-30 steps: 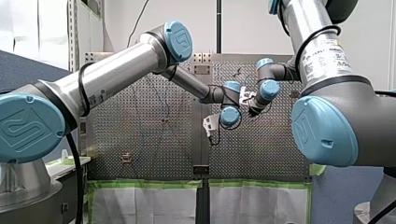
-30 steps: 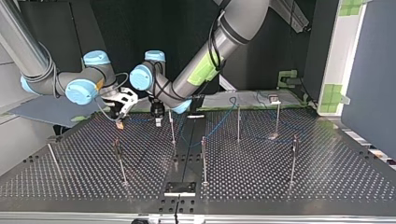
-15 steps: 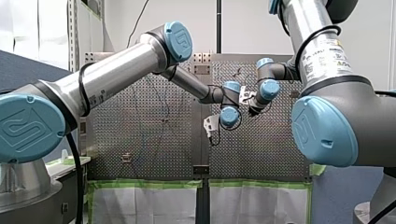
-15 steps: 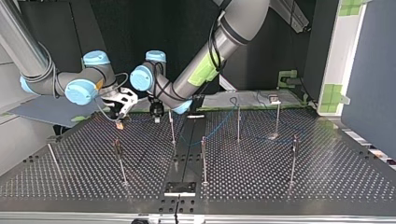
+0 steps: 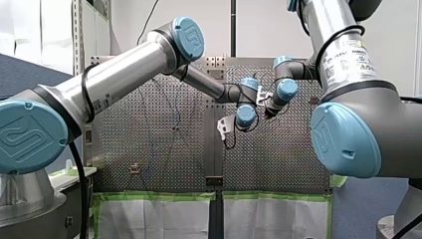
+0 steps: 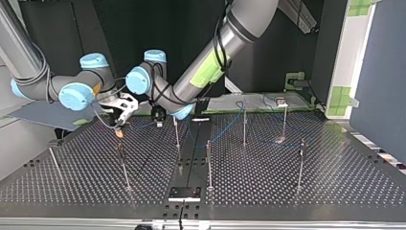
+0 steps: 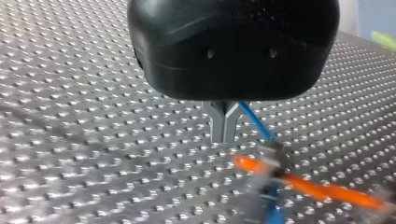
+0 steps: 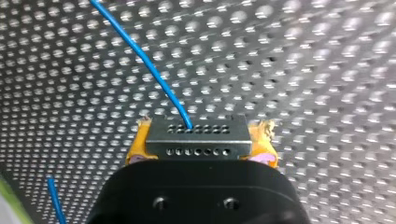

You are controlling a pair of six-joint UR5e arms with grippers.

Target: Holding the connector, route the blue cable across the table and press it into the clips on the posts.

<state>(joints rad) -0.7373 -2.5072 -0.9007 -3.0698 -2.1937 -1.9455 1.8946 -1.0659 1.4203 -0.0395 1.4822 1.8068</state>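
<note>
- Right end effector (image 8: 200,145): closed on the connector (image 8: 196,133), a grey block with two rows of small holes. Yellow pads (image 8: 138,148) press on its two sides.
- Blue cable (image 8: 149,70) leaves a hole in the connector's face and runs ahead over the perforated counter (image 8: 317,70). A second short stretch of blue shows beside the end effector's housing.
- Left end effector (image 7: 224,135): black housing, metal fingers (image 7: 218,122) with tips together and no gap visible. The blue cable (image 7: 256,123) comes out of the fork just above the tips, so it is gripped there.
- From the left end effector the cable runs to the connector in the right end effector just ahead, which is blurred in the left wrist view; only its orange-yellow pads are clear.
- Top view: right end effector (image 6: 119,130) and left end effector (image 6: 159,120) sit near each other, low over the counter (image 6: 335,182) by its edge on the arms' side, left of that edge's middle. A short span of cable links them.
- One post (image 6: 176,136) stands just beside the left end effector. Beyond it the cable (image 6: 225,127) goes toward the counter's middle, among other posts (image 6: 244,127).
- Whether the cable sits in any clip: too small to tell.
</note>
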